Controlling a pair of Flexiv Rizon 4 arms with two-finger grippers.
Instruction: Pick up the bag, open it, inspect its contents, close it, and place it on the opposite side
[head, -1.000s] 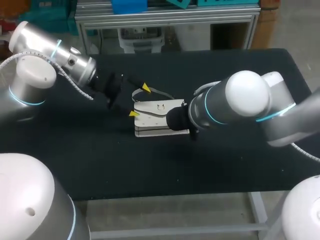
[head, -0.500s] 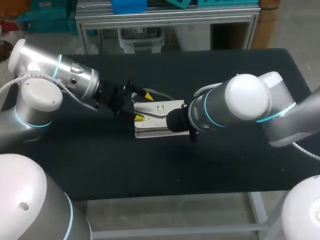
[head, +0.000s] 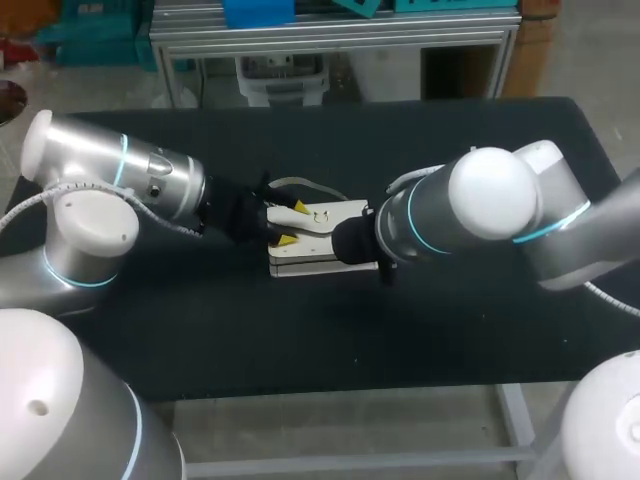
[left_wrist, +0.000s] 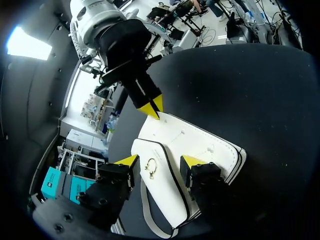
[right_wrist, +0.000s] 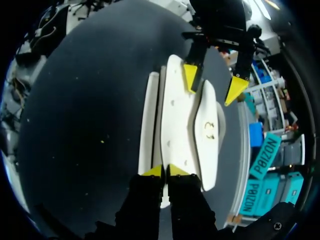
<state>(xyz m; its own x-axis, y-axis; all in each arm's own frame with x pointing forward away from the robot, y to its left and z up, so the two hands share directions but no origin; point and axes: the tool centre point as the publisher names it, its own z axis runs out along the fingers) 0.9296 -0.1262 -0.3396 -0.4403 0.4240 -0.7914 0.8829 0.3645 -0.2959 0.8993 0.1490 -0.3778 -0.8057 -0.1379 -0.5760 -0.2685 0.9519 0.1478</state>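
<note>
One bag (right_wrist: 175, 125), right gripper (right_wrist: 165, 171) pinching edge; hidden overhead

Bag (head: 320, 250) end under right arm (head: 470, 210)

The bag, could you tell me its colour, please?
The bag is white with dark edging, clearest in the left wrist view.

The white bag (head: 318, 238) with dark piping is lying flat and closed near the middle of the black table (head: 450, 340). Its gold ring clasp (head: 321, 214) is facing up, and its grey strap (head: 300, 184) is looping out toward eleven o'clock.
</note>
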